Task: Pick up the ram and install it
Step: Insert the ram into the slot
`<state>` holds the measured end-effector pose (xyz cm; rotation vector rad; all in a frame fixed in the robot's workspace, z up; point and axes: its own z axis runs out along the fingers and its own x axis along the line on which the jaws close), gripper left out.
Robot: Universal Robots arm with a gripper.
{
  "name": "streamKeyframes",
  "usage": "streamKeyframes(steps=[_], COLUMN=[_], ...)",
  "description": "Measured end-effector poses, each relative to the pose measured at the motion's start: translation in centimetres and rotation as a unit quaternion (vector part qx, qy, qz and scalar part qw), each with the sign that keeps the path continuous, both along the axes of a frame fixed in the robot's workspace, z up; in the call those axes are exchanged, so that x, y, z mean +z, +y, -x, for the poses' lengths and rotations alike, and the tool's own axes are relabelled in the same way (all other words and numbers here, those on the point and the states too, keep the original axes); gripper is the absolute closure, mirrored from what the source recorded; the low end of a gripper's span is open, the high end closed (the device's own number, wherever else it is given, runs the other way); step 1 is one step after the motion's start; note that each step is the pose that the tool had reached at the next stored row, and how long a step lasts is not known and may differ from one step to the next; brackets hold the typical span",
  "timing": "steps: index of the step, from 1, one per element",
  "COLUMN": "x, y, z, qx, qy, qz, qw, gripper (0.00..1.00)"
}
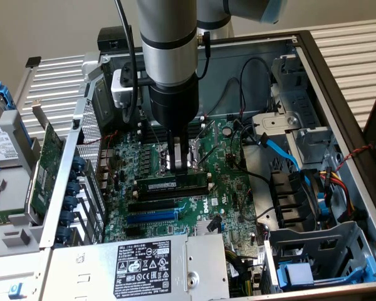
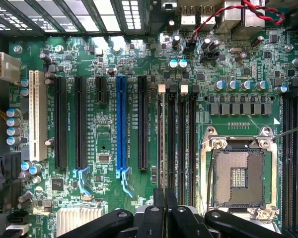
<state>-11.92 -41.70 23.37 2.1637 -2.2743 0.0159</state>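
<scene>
One ram [image 1: 172,187], a long, thin, dark green circuit-board stick with black chips and a small white label, stands on edge in a black slot of the green motherboard [image 1: 235,200], inside the open grey metal computer case [image 1: 338,94]. In the exterior view it sits at 6 o'clock from the black pincer [image 1: 178,168], which is clenched on its upper edge. The wrist view shows the ram edge-on [image 2: 161,144] running out from between the pincer [image 2: 165,196] tips, in one of four parallel memory slots [image 2: 181,139]. There is one square silver processor socket [image 2: 238,173], one blue expansion slot [image 2: 121,124] and one white expansion slot [image 2: 37,114].

Open computer case [image 1: 344,106], gripper [image 1: 178,168] clamped on ram [image 1: 151,186], over motherboard [image 1: 203,204]
</scene>
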Motion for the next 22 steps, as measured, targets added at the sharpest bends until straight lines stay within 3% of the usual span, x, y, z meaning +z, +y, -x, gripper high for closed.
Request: streamKeyframes(steps=[22], x=[-0.37], y=[0.0], z=[0.04], qx=[0.0], qy=[-0.0001], qz=[-0.0001], qw=[1.0], gripper=[0.88])
